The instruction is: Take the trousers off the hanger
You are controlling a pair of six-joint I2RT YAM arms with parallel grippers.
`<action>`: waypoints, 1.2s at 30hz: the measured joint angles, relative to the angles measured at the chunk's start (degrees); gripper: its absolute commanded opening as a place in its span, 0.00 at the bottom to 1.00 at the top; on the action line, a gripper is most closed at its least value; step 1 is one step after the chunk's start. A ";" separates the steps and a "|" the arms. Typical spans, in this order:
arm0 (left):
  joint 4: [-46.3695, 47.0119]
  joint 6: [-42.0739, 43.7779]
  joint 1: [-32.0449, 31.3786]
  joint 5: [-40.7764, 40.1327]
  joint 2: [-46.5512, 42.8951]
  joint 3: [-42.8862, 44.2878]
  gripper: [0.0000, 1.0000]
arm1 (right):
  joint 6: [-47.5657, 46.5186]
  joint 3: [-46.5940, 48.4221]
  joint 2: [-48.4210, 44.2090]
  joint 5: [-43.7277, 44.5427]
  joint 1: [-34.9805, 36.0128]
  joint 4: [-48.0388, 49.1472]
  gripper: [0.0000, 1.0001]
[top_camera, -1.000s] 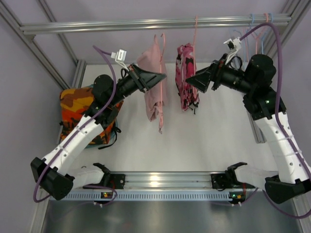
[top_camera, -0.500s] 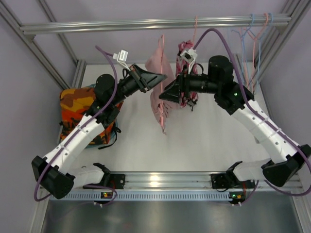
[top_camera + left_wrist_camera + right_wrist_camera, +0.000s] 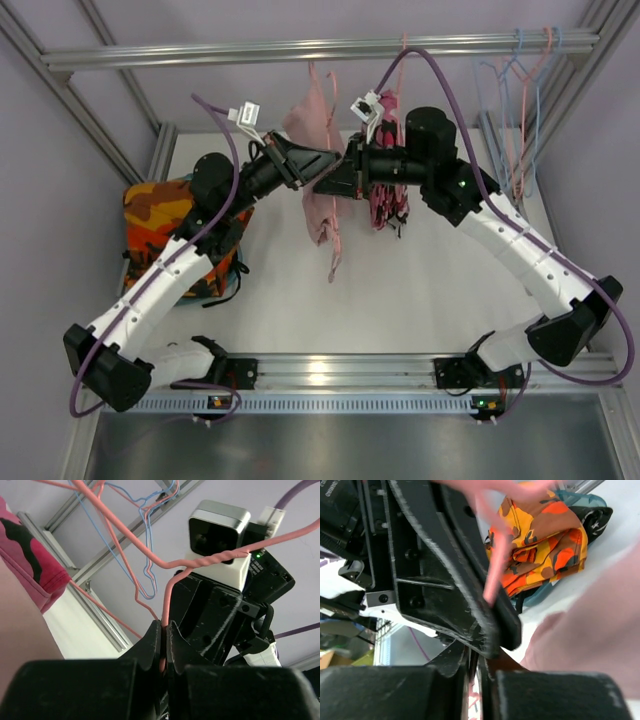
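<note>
Holding tight with my left gripper [image 3: 162,632], I pinch the thin wire of the pink hanger [image 3: 210,560] between both fingers, low in the middle of the left wrist view. The wire goes up from my fingers and twists into a knot in front of the camera [image 3: 217,527] on my other arm. My right gripper [image 3: 473,655] has its fingers pressed close together at the bottom of its own view, and I cannot tell if anything is caught between them. It sits very near my left one, near the top middle of the view from above. The pale pink trousers [image 3: 322,205] hang on that hanger by both tips and droop toward the white table [image 3: 430,290]. In my right wrist view they are a soft pink blur on the right side. The orange trousers [image 3: 160,215] with brown and yellow blotches lie in a heap on the left side of the table, in a teal-blue tub [image 3: 592,515], well apart from the hanging pair. A dark pink cloth [image 3: 385,205] with black blotches hangs just to the right of the pale pink pair, partly behind my right arm. Some bare hangers [image 3: 520,70], blue and pink, hang from the silver rail [image 3: 200,55] in the upper right corner.
</note>
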 measured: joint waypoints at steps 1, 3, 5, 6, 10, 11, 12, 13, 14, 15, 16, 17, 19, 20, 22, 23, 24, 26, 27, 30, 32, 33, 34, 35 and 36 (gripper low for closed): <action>0.09 0.50 0.02 -0.04 -0.11 0.00 0.03 | 0.92 0.20 0.24 0.04 -0.07 -0.17 0.00; 0.26 2.62 0.13 0.04 -0.72 0.02 0.18 | 1.73 0.35 0.42 0.13 0.00 0.13 0.00; 0.15 3.87 0.13 -0.09 -1.22 0.07 0.29 | 1.84 0.52 0.42 -0.20 0.11 0.17 0.00; -0.04 4.31 0.17 -0.31 -1.51 0.13 0.31 | 1.84 0.55 0.42 -0.48 0.24 -0.11 0.00; -2.10 8.02 1.66 -1.68 -4.17 0.11 0.59 | 2.32 0.55 0.44 -1.25 0.63 -0.46 0.00; -3.10 9.53 2.69 -2.08 -5.64 -0.11 0.68 | 2.49 0.55 0.44 -1.42 0.63 -0.46 0.00; -4.00 10.80 3.50 -2.54 -7.02 -0.39 0.71 | 2.78 0.55 0.44 -1.62 0.63 -0.46 0.00; -5.33 12.22 4.55 -3.13 -8.94 -0.79 0.74 | 3.04 0.55 0.44 -1.77 0.61 -0.44 0.00; -6.21 13.25 5.35 -3.52 -10.45 -1.11 0.77 | 3.41 0.55 0.44 -1.84 0.59 -0.46 0.00; -7.23 14.82 6.29 -4.07 -12.26 -1.44 0.79 | 3.87 0.55 0.44 -1.97 0.46 -0.37 0.00; -8.48 16.50 7.19 -4.76 -14.25 -1.77 0.80 | 4.37 0.55 0.44 -1.99 0.31 -0.22 0.00; -9.55 18.16 7.91 -5.20 -16.20 -2.40 0.80 | 4.92 0.55 0.44 -1.99 0.11 -0.04 0.00; -12.20 21.94 8.55 -5.92 -19.87 -3.96 0.80 | 6.10 0.55 0.44 -1.97 -0.11 -0.02 0.00; -14.01 24.09 8.61 -6.01 -21.49 -5.03 0.81 | 6.73 0.55 0.44 -1.95 -0.15 -0.02 0.00; -17.42 28.70 8.63 -5.27 -24.85 -7.78 0.86 | 7.87 0.57 0.44 -1.70 -0.37 0.02 0.00; -19.89 31.74 8.63 -3.98 -26.36 -9.25 0.87 | 8.55 0.61 0.44 -1.49 -0.46 0.15 0.00; -22.25 34.95 8.63 -2.40 -27.54 -10.67 0.90 | 9.25 0.63 0.44 -1.29 -0.66 0.37 0.00; -26.86 41.29 8.63 0.79 -29.22 -13.55 0.93 | 10.71 0.81 0.46 -0.72 -0.94 0.50 0.00; -28.85 43.98 8.63 2.45 -30.14 -14.73 0.94 | 11.37 1.07 0.61 -0.46 -1.11 0.50 0.00; -34.58 53.00 8.63 7.80 -33.00 -18.60 0.97 | 13.33 1.95 1.27 0.24 -1.51 1.25 0.00; -36.61 56.87 8.63 10.25 -34.53 -20.35 0.95 | 14.53 2.84 2.05 0.94 -1.77 1.86 0.00; -36.96 58.31 8.63 11.28 -35.06 -21.11 0.95 | 15.06 3.39 2.62 1.33 -1.90 2.19 0.00; -37.20 59.67 8.61 12.33 -35.36 -21.68 0.95 | 15.47 3.87 3.06 1.66 -2.01 2.43 0.00; -37.20 60.67 8.59 13.00 -35.06 -22.08 0.95 | 15.89 4.42 3.65 2.14 -2.19 2.51 0.00; -37.20 61.44 8.55 13.44 -34.49 -22.40 0.96 | 16.20 5.01 4.22 2.95 -2.27 2.43 0.00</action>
